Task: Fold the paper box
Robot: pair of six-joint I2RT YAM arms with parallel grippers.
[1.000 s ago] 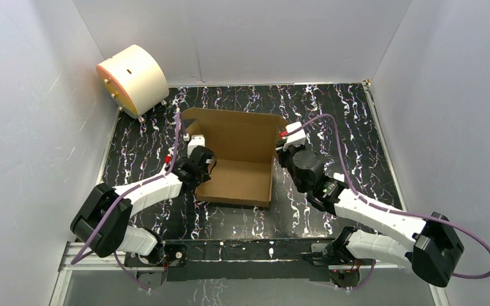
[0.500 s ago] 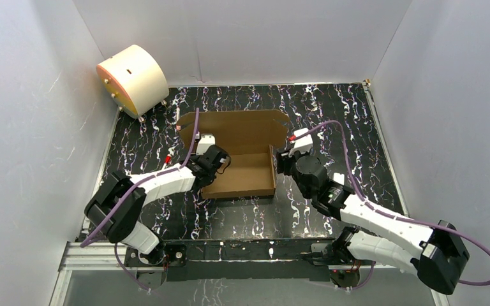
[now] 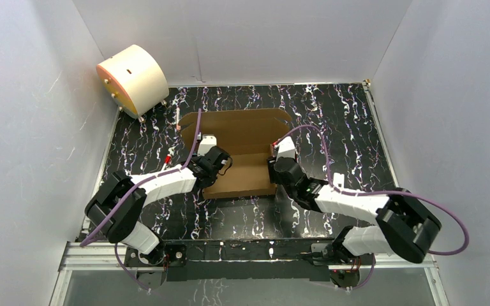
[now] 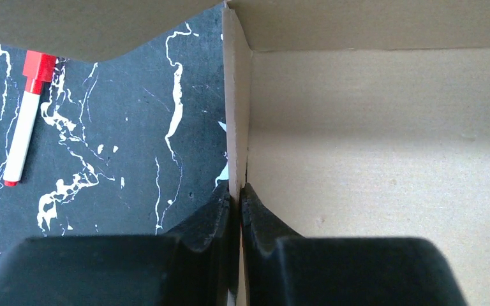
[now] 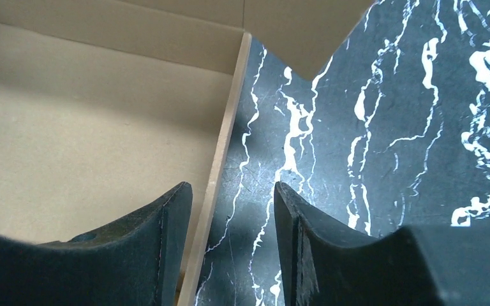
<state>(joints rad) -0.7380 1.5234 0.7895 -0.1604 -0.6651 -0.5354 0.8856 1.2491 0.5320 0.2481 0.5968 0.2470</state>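
The brown cardboard paper box lies in the middle of the black marbled table, its tray near me and its lid flap lying back toward the far wall. My left gripper is at the tray's left side wall. In the left wrist view it is shut on that upright wall, one finger on each side. My right gripper is at the tray's right side wall. In the right wrist view it is open and straddles that wall, with the box floor to its left.
A cream cylindrical drum with an orange face stands at the far left corner. A white marker with a red cap lies on the table left of the box, and it shows in the top view. White walls enclose the table.
The lid flap is still lying back. My left gripper turned a little and stays on the left wall. My right gripper moved down onto the right wall.
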